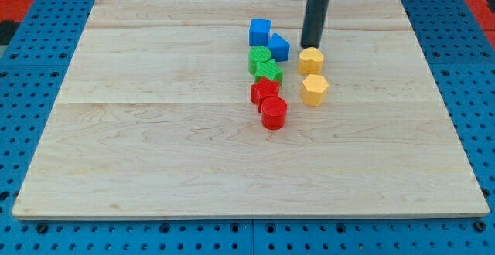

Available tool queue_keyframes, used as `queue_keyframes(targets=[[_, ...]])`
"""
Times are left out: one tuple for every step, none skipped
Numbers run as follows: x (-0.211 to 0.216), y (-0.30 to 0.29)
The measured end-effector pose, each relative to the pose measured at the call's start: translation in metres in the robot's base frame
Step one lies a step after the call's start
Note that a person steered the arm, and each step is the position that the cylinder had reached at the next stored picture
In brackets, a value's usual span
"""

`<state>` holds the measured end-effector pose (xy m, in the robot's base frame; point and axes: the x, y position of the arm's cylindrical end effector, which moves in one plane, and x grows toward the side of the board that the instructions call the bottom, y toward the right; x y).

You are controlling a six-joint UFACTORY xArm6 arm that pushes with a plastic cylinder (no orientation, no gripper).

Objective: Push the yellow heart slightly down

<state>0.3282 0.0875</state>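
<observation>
Two yellow blocks lie right of the board's middle. The upper one has a rounded, heart-like outline. The lower one looks six-sided. My tip is at the upper yellow block's top edge, touching it or nearly so, with the dark rod rising straight towards the view's top. The two yellow blocks stand a small gap apart, one below the other.
Left of the yellow blocks is a tight cluster: a blue cube, a blue wedge-like block, two green blocks, a red star-like block and a red cylinder. The wooden board lies on a blue perforated base.
</observation>
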Motion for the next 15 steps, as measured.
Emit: queue_keyframes(targets=[[0.004,-0.025],[0.004,-0.028],[0.004,-0.024],[-0.009,0.007],[-0.017,0.041],[-0.010,0.075],[0.019,0.081],[0.029,0.071],[0.015,0.067],[-0.010,0.069],[-0.010,0.064],[0.001,0.049],[0.007,0.018],[0.007,-0.005],[0.008,-0.011]])
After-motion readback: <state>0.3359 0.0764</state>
